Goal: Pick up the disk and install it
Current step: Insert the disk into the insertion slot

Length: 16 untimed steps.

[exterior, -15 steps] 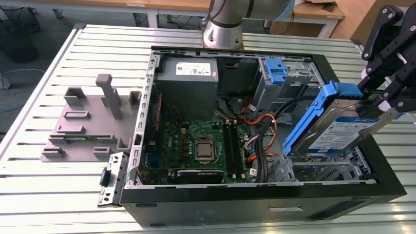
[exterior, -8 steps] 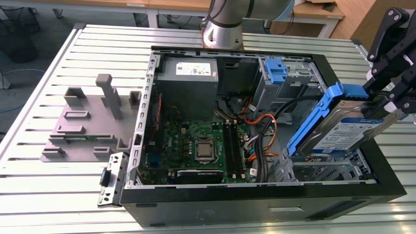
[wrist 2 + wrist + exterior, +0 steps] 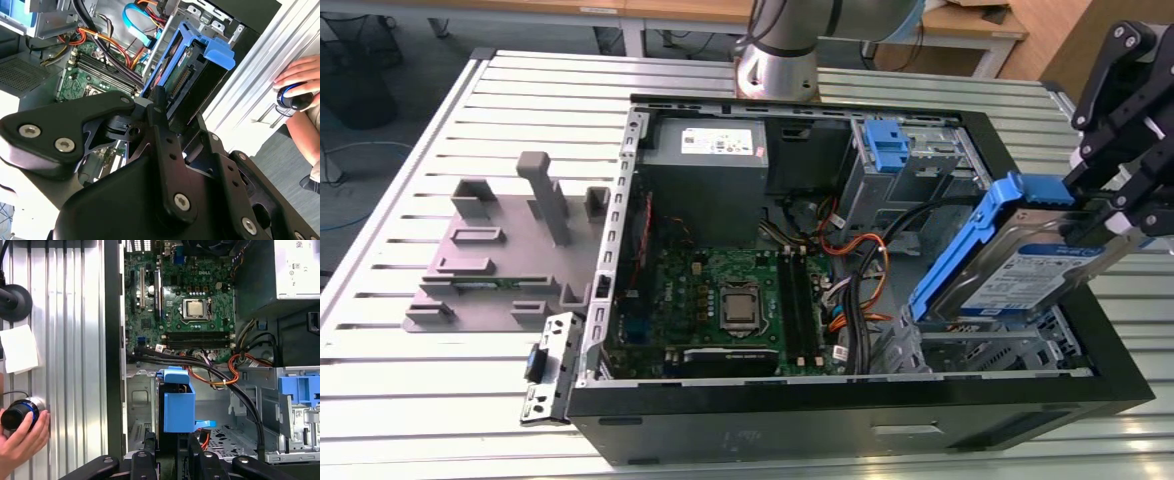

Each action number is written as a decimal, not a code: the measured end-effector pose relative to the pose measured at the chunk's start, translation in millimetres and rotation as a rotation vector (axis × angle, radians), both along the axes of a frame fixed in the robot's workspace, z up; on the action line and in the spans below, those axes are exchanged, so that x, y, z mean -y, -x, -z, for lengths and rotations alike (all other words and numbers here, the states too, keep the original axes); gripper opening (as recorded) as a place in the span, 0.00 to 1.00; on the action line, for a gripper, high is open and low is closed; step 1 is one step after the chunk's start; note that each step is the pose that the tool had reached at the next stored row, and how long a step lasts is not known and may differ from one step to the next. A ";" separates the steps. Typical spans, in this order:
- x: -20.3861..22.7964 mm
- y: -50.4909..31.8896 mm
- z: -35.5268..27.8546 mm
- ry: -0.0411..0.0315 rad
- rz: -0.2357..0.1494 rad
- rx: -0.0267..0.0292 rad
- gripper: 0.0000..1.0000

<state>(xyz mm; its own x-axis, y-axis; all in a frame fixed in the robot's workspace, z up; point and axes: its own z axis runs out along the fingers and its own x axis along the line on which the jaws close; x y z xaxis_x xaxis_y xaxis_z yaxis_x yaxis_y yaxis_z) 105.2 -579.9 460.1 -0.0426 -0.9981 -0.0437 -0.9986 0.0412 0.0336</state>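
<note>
The disk [image 3: 1034, 268], a silver drive with a white-and-blue label in a blue plastic carrier [image 3: 970, 248], hangs tilted on edge over the front drive bay [image 3: 987, 352] of the open computer case [image 3: 854, 415], at the exterior view's right. My gripper [image 3: 1110, 215] is shut on its upper end. In the second wrist view the disk [image 3: 192, 75] juts out past the black fingers [image 3: 159, 107], connector side showing. In the first wrist view the carrier [image 3: 178, 405] stands above the bay floor, just beyond the gripper [image 3: 169, 442].
Inside the case lie the motherboard [image 3: 720, 300], a grey power-supply box [image 3: 707, 148], loose cables [image 3: 861, 260] and a second blue bracket [image 3: 886, 146]. A grey fixture [image 3: 507, 250] stands beside the case. A person's hand [image 3: 22, 435] rests on a knob on the slatted table [image 3: 70, 365].
</note>
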 end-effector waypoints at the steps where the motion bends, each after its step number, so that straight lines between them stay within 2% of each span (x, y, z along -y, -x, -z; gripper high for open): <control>1: 0.0 -0.5 0.7 -0.0001 0.000 0.0000 0.35; 16: -0.9 -4.6 3.9 -0.0001 0.000 -0.0005 0.35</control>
<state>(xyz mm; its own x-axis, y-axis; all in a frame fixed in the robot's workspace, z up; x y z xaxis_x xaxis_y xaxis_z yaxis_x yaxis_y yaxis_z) 109.8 -579.0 456.2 -0.0428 -0.9981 -0.0437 -0.9986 0.0413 0.0341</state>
